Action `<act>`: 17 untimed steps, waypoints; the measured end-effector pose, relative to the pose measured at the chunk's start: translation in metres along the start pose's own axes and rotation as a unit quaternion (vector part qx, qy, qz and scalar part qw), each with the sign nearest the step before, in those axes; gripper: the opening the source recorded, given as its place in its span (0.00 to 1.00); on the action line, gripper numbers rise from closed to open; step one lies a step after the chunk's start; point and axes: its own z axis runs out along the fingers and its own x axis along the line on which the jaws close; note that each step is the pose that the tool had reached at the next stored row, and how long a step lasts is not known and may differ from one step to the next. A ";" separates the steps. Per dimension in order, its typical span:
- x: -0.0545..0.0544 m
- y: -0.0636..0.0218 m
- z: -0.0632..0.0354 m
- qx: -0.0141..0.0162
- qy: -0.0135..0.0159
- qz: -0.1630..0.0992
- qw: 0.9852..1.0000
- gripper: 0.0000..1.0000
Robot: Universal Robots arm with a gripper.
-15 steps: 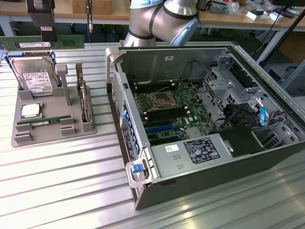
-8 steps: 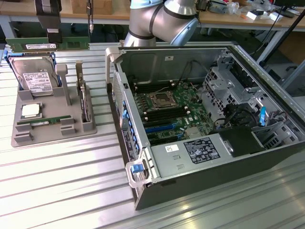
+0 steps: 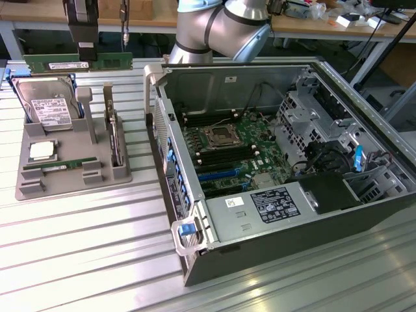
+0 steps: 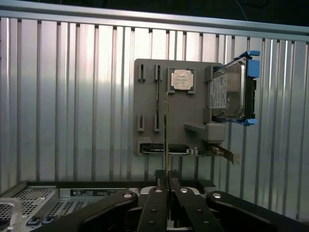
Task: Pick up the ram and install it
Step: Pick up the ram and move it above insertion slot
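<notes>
My gripper [image 3: 85, 53] hangs high above the grey parts tray [image 3: 97, 175], shut on the ram [image 3: 78, 64], a long green stick with a white label held level in the air. In the wrist view the ram [image 4: 167, 130] shows edge-on as a thin line rising from between the fingertips [image 4: 159, 180], with the tray [image 4: 193, 111] far below it. A second, alike stick [image 3: 62, 166] lies in a slot at the tray's front. The open computer case [image 3: 364, 214] lies to the exterior view's right, its motherboard [image 3: 227, 146] with black memory slots [image 3: 224, 156] exposed.
The tray also holds a silver hard drive [image 3: 44, 104], a square processor chip [image 3: 41, 151] and an upright card [image 3: 114, 140]. The case's raised side wall [image 3: 159, 97] stands between tray and motherboard. The arm's thick lower part stands behind the case's back edge. Workbenches stand behind.
</notes>
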 end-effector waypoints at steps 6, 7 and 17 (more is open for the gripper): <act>0.001 -0.0134 0.0020 0.000 0.000 0.000 1.000 0.12; 0.001 -0.0164 0.0025 0.000 0.000 0.000 1.000 0.12; 0.002 -0.0383 0.0056 0.000 0.000 0.000 1.000 0.12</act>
